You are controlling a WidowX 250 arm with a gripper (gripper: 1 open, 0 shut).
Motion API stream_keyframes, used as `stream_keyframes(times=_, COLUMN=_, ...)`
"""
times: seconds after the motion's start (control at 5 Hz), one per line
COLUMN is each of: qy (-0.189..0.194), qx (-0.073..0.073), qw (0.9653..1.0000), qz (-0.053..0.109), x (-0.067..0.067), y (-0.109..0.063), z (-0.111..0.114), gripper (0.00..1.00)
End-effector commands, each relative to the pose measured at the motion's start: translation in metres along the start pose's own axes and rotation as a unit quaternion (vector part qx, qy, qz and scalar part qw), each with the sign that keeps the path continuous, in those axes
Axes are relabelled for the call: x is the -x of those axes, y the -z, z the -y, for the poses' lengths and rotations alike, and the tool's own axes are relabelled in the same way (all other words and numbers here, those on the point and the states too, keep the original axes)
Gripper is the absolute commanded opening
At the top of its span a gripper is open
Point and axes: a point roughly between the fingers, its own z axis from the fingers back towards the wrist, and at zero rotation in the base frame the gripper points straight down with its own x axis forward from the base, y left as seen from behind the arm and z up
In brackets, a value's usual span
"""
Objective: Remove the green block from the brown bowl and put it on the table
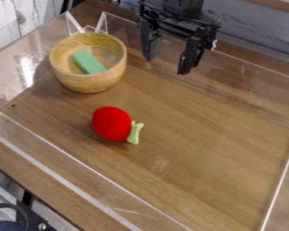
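Inside the brown bowl near the worktop's far left corner, small light-green flat-faced green block lying tilted, hand spread wide, empty.

The arm above the gripper is cut off by the top edge. The counter runs out of view at the right and bottom edges. The underside of the green block is hidden inside the brown bowl.
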Motion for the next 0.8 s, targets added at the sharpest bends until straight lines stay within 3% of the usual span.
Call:
stream_keyframes(times=0.0, qy=0.022, qx=-0.003, qw=0.9997, qz=-0.012, x=0.003, y=-0.001, z=0.004, gripper=1.00)
stream_keyframes(times=0.2, qy=0.085, qx=-0.009, qw=0.9961, qz=-0.023, x=-0.001, y=0.008, z=-0.001, gripper=1.00)
stream_keyframes(times=0.4, qy=0.143, qx=-0.016, qw=0.9894, qz=-0.024, x=-0.006, y=0.002, z=-0.022, gripper=1.00)
stream_keyframes(times=0.6, qy=0.187, qx=-0.025, qw=0.9819, qz=-0.015, x=-0.010, y=-0.008, z=-0.051, gripper=1.00)
